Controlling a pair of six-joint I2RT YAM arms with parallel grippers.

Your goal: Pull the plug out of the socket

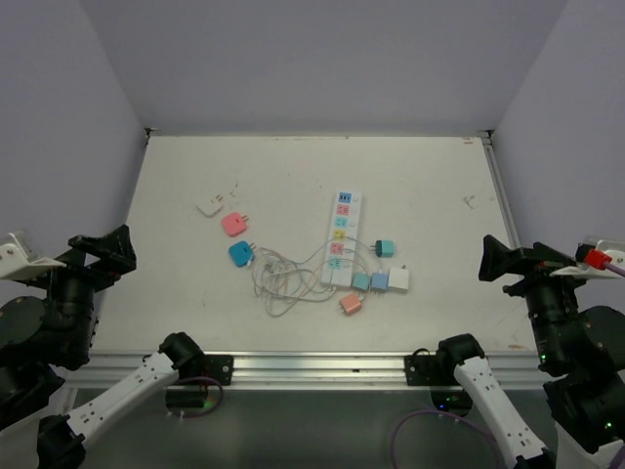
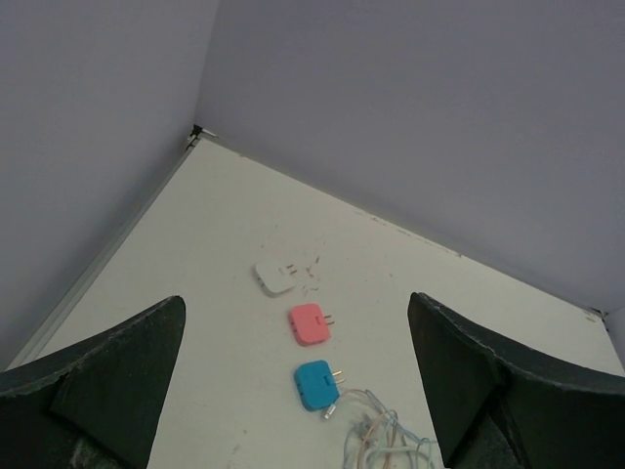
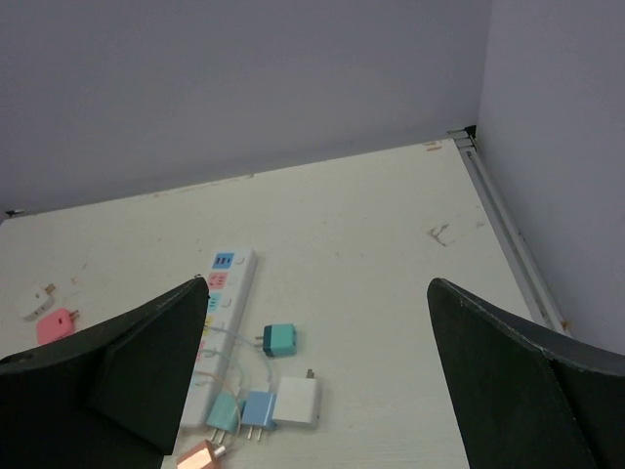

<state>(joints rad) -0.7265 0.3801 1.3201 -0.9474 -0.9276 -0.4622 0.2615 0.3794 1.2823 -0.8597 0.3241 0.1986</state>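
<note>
L gripper (image 2: 296, 296) & R gripper (image 3: 317, 283) released, empty. Socket (image 3: 230, 283) near end hid behind R finger (image 3: 127, 371); we can't read outlet labels.

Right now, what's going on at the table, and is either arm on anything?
Nothing is being handled. The left gripper and right gripper both hang open and empty at the sides of the table, well back from the work. The socket lies mid-table, with a tangle of cables by its near end and several small plugs scattered around it. These views do not show clearly whether any plug is seated in it.
</note>
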